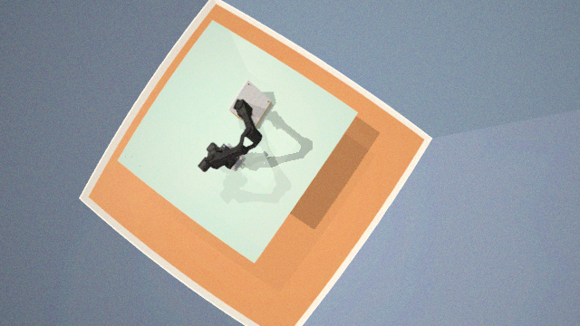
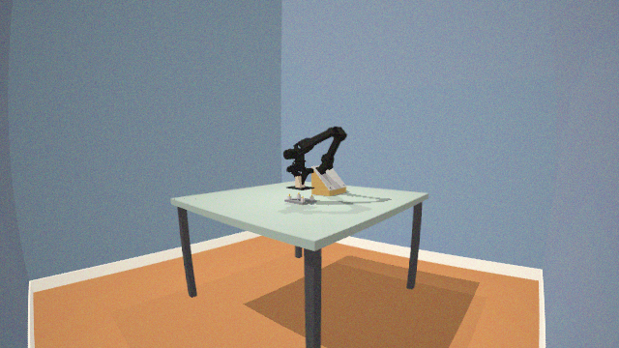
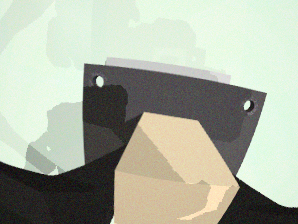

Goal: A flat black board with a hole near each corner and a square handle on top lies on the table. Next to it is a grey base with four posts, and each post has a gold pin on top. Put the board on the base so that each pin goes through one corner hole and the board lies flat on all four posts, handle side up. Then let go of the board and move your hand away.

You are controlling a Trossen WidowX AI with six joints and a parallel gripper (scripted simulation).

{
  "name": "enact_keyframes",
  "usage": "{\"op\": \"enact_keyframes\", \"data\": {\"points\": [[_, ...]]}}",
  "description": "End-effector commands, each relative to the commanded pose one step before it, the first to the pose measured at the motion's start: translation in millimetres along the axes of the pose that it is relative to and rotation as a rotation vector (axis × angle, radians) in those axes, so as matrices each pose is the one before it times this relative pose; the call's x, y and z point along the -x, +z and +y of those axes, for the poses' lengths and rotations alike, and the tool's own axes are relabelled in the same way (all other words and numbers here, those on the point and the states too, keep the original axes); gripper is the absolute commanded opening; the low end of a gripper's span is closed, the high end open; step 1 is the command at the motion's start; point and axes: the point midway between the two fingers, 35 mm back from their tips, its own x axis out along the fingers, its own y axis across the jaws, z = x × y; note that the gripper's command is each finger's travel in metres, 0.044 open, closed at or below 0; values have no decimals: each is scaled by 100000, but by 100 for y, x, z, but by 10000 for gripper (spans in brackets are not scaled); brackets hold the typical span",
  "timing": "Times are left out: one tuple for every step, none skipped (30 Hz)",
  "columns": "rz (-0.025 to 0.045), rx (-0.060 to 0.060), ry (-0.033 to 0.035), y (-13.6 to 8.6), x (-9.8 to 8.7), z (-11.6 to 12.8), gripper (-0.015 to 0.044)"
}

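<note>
My gripper (image 2: 299,179) (image 3: 166,153) is shut on the tan square handle (image 2: 298,183) (image 3: 170,150) of the black board. The board (image 2: 308,188) (image 3: 165,92) hangs roughly level, handle side up, a short gap above the grey base (image 2: 294,200). The base's posts and gold pins show below it in the exterior view. In the wrist view, a pale strip of the base (image 3: 150,66) shows past the board's far edge, running nearly parallel to it; the rest is hidden. The two far corner holes show, with no gold pin visible in them. The near corners are hidden.
The arm stands on a sloped block (image 1: 256,97) (image 2: 319,185) with a grey top and yellow-orange side, close to the base. The pale green table (image 1: 181,91) (image 2: 232,203) carries shadows of the arm.
</note>
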Motion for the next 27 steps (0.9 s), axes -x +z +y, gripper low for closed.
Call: {"op": "enact_keyframes", "data": {"points": [[182, -218, -22, -32, -108, -79, 0], [-1, 46, 1, 14, -61, 35, 0], [-1, 64, 2, 19, -72, 47, 0], [-2, 87, 4, 29, -92, 67, 0], [-2, 100, 5, 34, -100, 78, 0], [-2, 100, 6, 34, -99, 78, 0], [-1, 86, 6, 31, -94, 71, 0], [-1, 87, 7, 35, -114, 78, 0], [-1, 75, 7, 33, -113, 71, 0], [-1, 52, 6, 26, -103, 56, 0], [0, 26, 6, 18, -96, 41, 0], [0, 1, 5, 12, -94, 27, 0], [0, -19, 5, 7, -94, 16, 0], [0, -37, 5, 2, -96, 7, 0], [1, -51, 4, -2, -96, -2, 0], [1, -61, 4, -6, -95, -9, 0], [1, -70, 4, -11, -93, -15, 0], [1, -77, 4, -15, -91, -19, 0], [1, -77, 4, -19, -89, -21, 0], [2, -76, 3, -23, -87, -23, 0], [2, -73, 3, -25, -86, -23, 0], [2, -67, 3, -26, -85, -22, 0], [2, -56, 3, -25, -85, -20, 0], [1, -41, 3, -22, -85, -16, 0], [1, -23, 3, -17, -84, -11, 0], [1, -5, 3, -13, -84, -6, 0], [1, 12, 3, -8, -83, -1, 0]]}}
